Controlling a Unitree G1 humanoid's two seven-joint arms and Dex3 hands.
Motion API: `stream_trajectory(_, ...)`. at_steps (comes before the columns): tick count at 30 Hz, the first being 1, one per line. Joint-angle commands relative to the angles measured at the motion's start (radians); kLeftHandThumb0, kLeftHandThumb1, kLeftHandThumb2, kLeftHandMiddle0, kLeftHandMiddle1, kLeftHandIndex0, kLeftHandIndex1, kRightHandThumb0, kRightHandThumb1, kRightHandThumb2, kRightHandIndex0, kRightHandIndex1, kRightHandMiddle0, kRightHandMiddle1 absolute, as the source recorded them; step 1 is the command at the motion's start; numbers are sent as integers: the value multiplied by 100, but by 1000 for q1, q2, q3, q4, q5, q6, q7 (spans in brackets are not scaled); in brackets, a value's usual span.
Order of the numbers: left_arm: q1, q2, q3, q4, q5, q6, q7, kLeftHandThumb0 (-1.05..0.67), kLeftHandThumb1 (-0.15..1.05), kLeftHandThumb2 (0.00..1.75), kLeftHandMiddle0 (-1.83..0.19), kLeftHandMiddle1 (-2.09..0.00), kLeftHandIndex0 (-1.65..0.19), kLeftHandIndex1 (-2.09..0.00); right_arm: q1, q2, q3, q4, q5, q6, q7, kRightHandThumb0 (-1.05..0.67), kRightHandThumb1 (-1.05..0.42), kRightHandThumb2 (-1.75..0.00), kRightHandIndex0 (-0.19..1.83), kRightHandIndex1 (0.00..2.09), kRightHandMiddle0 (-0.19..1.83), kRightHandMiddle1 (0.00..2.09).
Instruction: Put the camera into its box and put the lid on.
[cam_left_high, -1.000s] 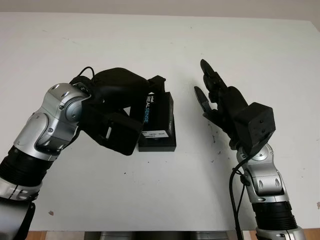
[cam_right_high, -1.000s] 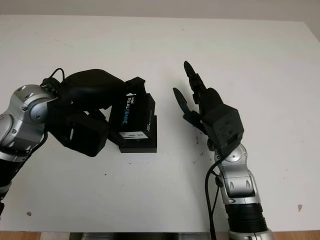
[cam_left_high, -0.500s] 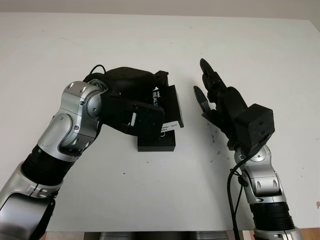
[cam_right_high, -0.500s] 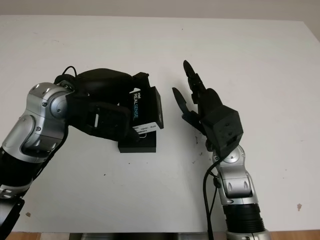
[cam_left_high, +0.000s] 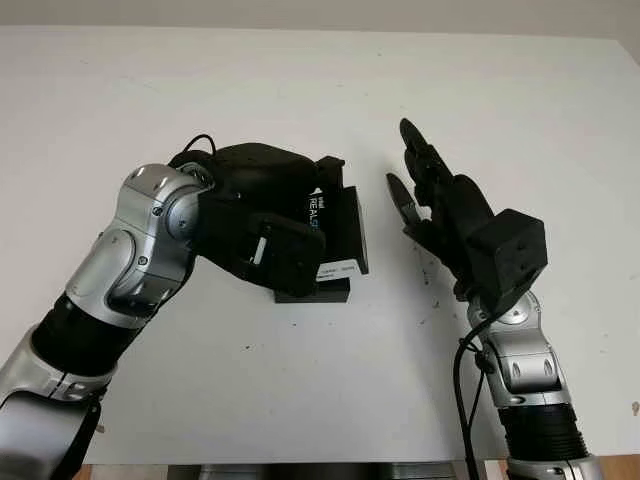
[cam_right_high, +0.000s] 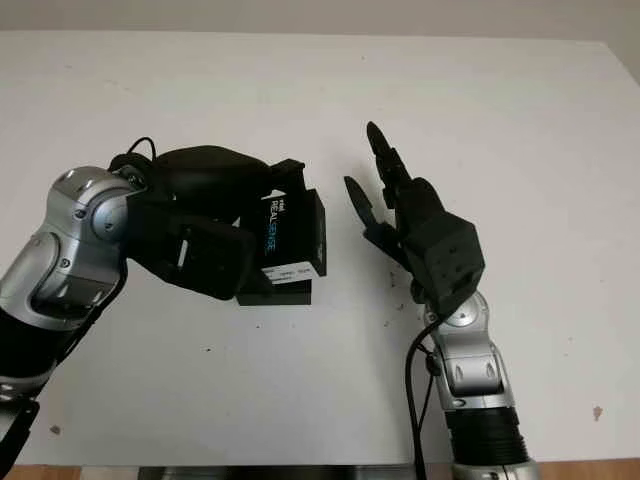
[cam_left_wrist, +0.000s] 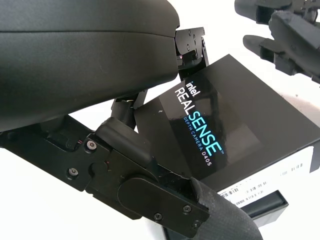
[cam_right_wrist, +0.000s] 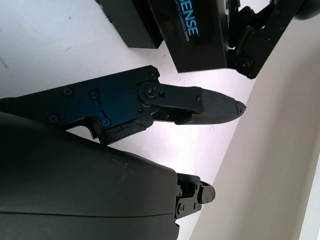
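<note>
Bright, even light; soft shadows, perhaps overhead.

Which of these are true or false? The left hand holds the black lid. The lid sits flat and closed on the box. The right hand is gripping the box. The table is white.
1. The left hand holds the black cardboard lid printed RealSense: true.
2. The lid sits flat and closed on the black box base: false. It is tilted, held above the base, whose lower edge shows beneath it.
3. The right hand is gripping the box: false. It is open, raised beside the box and apart from it.
4. The table is white: true.
</note>
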Motion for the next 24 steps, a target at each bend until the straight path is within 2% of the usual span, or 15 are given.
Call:
stream_trajectory(1,9,22,-12,3,3,-16,-12,-28,105,23,-110,-209,-50,-209,1,6,-1,0,3,-13,-4,-69,-105,-48,0,6,5,6)
stream_trajectory(3,8,33,-16,2,16,-30,-15,-28,105,22,-106,-209,-31,-209,0,4,2,-2,-1,-8,-2,-70,-105,-48,0,6,5,6)
stream_trajectory(11,13,45,-26,6,73,-52,-24,-28,105,20,-93,-209,-8,-209,-3,4,10,-1,-17,-6,-13,-71,-105,-48,2,6,6,6)
stream_trajectory(17,36,40,-16,9,72,-51,-28,-27,105,15,-90,-209,-11,-209,-4,11,12,-5,-16,-3,-19,-70,-105,-48,3,7,7,6)
stream_trajectory(20,34,39,-19,19,75,-49,-29,-27,105,16,-89,-209,3,-205,-7,12,14,-5,-17,4,-21,-71,-105,-48,3,6,7,6)
stream_trajectory(24,35,42,-24,18,85,-42,-41,-27,105,16,-85,-209,7,-200,-8,9,18,-5,-17,8,-16,-71,-105,-48,2,6,6,6)
